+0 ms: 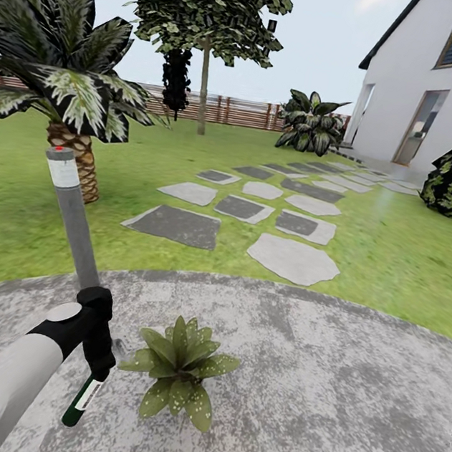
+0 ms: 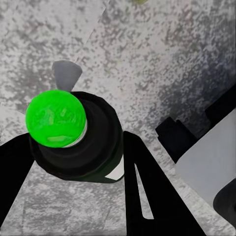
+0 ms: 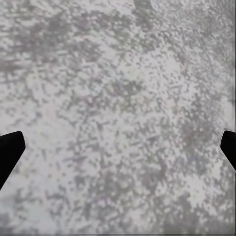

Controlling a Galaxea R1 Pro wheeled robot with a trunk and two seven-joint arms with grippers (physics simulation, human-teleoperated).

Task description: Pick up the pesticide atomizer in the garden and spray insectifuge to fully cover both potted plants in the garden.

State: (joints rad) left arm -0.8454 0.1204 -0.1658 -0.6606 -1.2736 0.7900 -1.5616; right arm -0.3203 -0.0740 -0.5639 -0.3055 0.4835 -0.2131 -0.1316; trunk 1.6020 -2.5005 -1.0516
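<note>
The pesticide atomizer is a slim dark green bottle with a pale label. My left gripper is shut on it and holds it tilted low over the paved patio. One potted plant, a low rosette of speckled green leaves, stands just right of that gripper. The left wrist view looks along the pesticide atomizer, with its bright green end toward the camera, a black finger on either side and a grey nozzle part beyond. Over bare paving my right gripper is open, its fingertips wide apart.
A grey bollard lamp rises just behind my left gripper. A palm stands on the lawn at left. Stepping stones lead across the grass toward a white house. A slat fence closes the far side.
</note>
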